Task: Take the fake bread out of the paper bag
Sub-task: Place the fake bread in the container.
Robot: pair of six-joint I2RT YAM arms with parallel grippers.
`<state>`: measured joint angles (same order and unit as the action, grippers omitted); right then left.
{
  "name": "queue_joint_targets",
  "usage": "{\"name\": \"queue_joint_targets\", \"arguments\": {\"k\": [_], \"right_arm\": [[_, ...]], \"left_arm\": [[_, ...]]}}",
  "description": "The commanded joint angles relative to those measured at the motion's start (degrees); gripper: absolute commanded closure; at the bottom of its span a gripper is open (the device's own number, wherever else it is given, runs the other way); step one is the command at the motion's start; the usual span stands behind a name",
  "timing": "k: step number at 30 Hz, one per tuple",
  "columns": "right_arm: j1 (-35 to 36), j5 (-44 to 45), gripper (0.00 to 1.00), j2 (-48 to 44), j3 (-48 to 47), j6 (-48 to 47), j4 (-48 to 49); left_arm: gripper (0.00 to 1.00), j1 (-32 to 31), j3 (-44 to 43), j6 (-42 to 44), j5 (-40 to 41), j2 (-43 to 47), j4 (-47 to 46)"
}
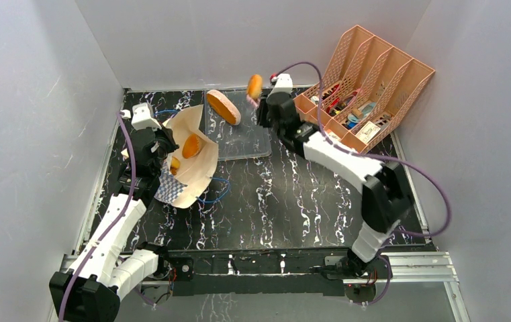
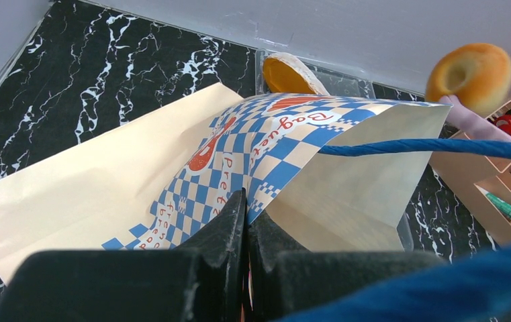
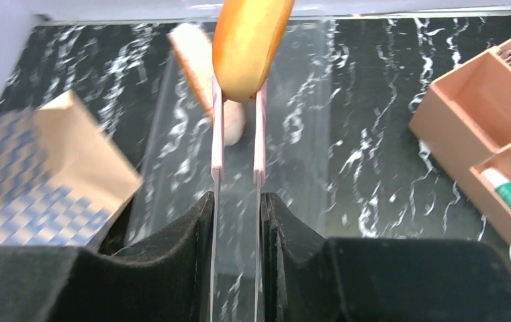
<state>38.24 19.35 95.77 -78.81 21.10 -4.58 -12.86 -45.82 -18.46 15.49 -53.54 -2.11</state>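
The paper bag (image 1: 195,176) lies tilted at the left with its mouth open toward the tray. My left gripper (image 2: 247,208) is shut on its checkered rim (image 2: 266,144). Two orange pieces of fake bread (image 1: 193,145) show inside the mouth. My right gripper (image 3: 238,201) is shut on thin pink tongs (image 3: 217,134), and their tips pinch a ring donut (image 3: 249,40) in the air above the tray's far end. In the top view the donut (image 1: 254,86) hangs near the back wall. An oval loaf (image 1: 223,106) rests on the clear tray (image 1: 246,141).
A pink lattice file organizer (image 1: 366,87) with small items stands at the back right, close to my right arm. The bag's blue cord handle (image 2: 427,146) stretches across the left wrist view. Another blue cord (image 1: 215,191) trails on the black marble table.
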Motion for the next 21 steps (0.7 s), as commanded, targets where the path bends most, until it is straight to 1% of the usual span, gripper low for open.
{"name": "queue_joint_targets", "arguments": {"k": [1,4,8,11,16,21], "right_arm": [[-7.4,-7.9,1.0,9.3,-11.1,1.3,6.7],[-9.7,-9.6,1.0,15.6,-16.6,1.9,6.5],[-12.6,-14.6,1.0,23.2,-23.4,3.5,6.6],[-13.2,-18.6,1.0,27.6,-27.5,4.3,6.7],[-13.2,-22.0,1.0,31.4,-30.2,5.7,7.6],[-13.2,-24.0,1.0,33.7,-30.7,6.8,7.9]], "left_arm": [[1.0,0.0,0.4,0.1,-1.6,0.1,2.1],[1.0,0.1,0.6,0.0,-1.8,0.3,2.1],[1.0,0.0,1.1,0.2,-1.4,1.0,1.7],[1.0,0.1,1.1,0.3,-1.4,0.5,1.6],[1.0,0.0,0.9,0.4,-1.8,-0.4,1.2],[1.0,0.1,1.0,0.3,-2.5,-1.1,0.6]]}}
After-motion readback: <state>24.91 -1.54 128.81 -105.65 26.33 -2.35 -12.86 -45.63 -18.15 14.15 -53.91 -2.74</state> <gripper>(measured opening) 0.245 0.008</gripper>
